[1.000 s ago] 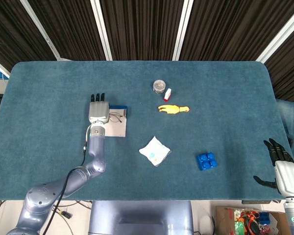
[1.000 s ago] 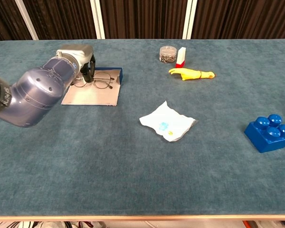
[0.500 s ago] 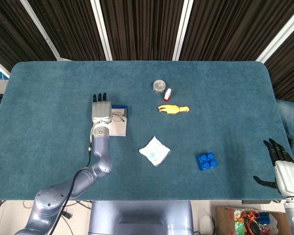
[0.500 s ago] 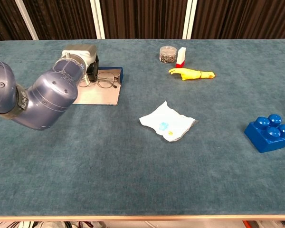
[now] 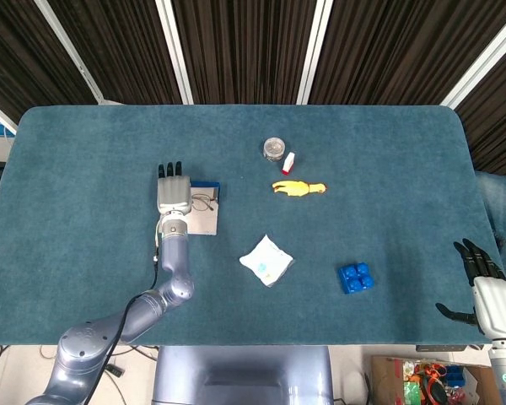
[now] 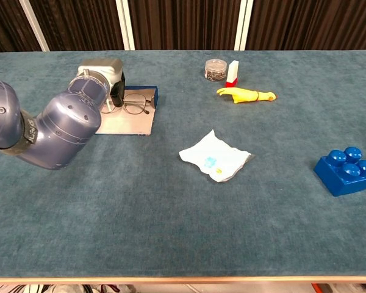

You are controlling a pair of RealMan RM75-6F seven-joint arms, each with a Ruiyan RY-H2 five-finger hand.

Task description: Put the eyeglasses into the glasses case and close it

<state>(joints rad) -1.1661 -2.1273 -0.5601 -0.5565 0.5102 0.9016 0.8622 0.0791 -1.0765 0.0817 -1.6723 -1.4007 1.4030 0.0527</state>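
Observation:
The open glasses case [image 5: 205, 222] [image 6: 132, 124] lies left of the table's centre, a grey-beige flap with a blue edge [image 6: 154, 96] at its far side. Thin-rimmed eyeglasses [image 5: 202, 202] [image 6: 135, 105] lie on it near the blue edge. My left hand [image 5: 172, 191] [image 6: 101, 75] hovers flat over the case's left part, fingers stretched toward the far edge and right beside the glasses' left lens. I cannot see any grip on them. My forearm hides the case's left side in the chest view. My right hand [image 5: 489, 291] hangs off the table's near right corner, fingers spread and holding nothing.
A crumpled white wrapper [image 5: 266, 260] lies mid-table, with a blue brick [image 5: 355, 278] to its right. Farther back sit a yellow rubber chicken [image 5: 298, 188], a small clear jar [image 5: 274, 148] and a small red-and-white box [image 5: 288, 162].
My left hand and forearm shifted slightly right, closer to the glasses, then eased back a touch. The glasses stay on the case. The right hand has not moved.

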